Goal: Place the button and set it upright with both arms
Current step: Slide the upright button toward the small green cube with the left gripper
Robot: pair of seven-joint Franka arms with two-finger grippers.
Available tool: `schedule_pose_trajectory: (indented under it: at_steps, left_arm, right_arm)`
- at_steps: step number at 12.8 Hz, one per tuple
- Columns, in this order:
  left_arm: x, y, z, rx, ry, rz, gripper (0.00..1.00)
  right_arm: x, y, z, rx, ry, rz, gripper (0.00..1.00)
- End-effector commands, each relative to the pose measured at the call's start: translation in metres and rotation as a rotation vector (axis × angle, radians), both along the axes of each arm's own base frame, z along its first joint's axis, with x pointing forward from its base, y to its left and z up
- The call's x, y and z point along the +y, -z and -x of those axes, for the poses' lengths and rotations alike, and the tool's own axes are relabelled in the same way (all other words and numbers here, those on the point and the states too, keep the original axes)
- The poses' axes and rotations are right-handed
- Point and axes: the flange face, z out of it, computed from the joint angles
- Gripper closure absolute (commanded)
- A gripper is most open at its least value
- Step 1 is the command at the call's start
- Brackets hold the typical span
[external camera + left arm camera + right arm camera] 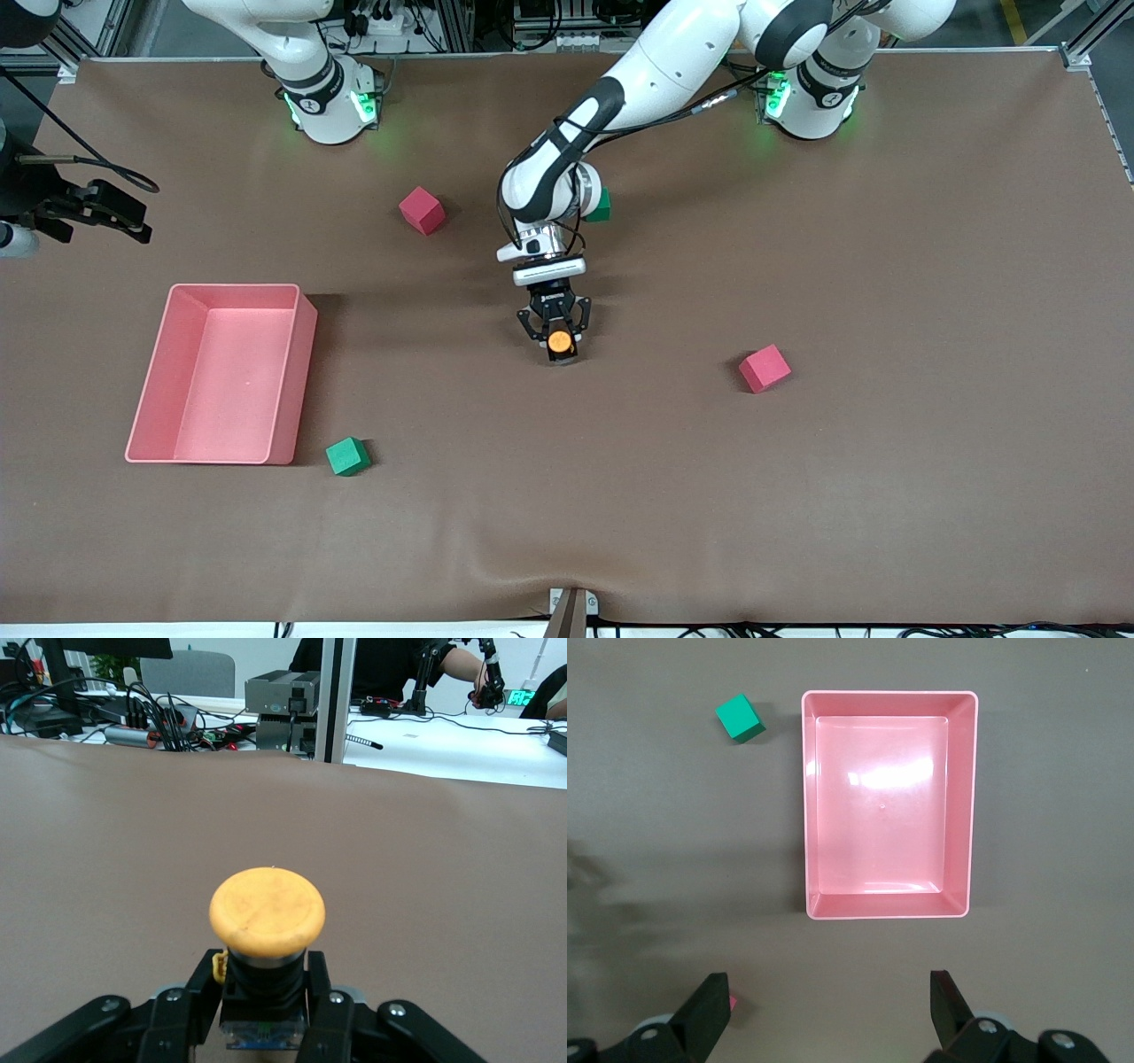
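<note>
The button (pixel 560 341) has a round orange cap, a black body and a bluish end. My left gripper (pixel 558 335) is shut on its black body, low over the middle of the table, with the cap facing mostly sideways. In the left wrist view the cap (pixel 267 911) stands out past the fingers (pixel 321 979), and the left gripper (pixel 264 973) clamps the body. I cannot tell if the button touches the table. My right gripper (pixel 124 217) hangs high at the right arm's end of the table. In the right wrist view the right gripper (pixel 827 988) is open and empty.
A pink tray (pixel 292 372) lies toward the right arm's end and shows below the right gripper (pixel 803 806). A green cube (pixel 347 456) (pixel 740 718) sits beside it. Red cubes (pixel 422 210) (pixel 765 369) and a second green cube (pixel 602 206), half hidden by the left arm, lie on the table.
</note>
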Motion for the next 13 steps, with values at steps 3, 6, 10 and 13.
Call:
schedule_pose_trajectory:
  at_steps: [3, 6, 10, 13]
  left_arm:
    - [-0.001, 0.007, 0.004, -0.046, -0.01, 0.018, 0.83]
    - [0.004, 0.02, 0.006, -0.041, -0.016, 0.014, 0.78]
    - [0.002, 0.019, 0.011, -0.049, -0.027, 0.03, 0.0]
    - [-0.013, -0.01, 0.02, 0.019, -0.108, 0.104, 0.0]
  right_arm:
    - [-0.004, -0.002, -0.001, 0.004, 0.003, -0.014, 0.0]
    - [-0.004, -0.001, -0.001, 0.005, 0.001, -0.014, 0.0]
    - [-0.005, -0.001, -0.001, 0.005, 0.004, -0.014, 0.0]
    - [-0.005, -0.001, -0.001, 0.005, 0.003, -0.014, 0.0]
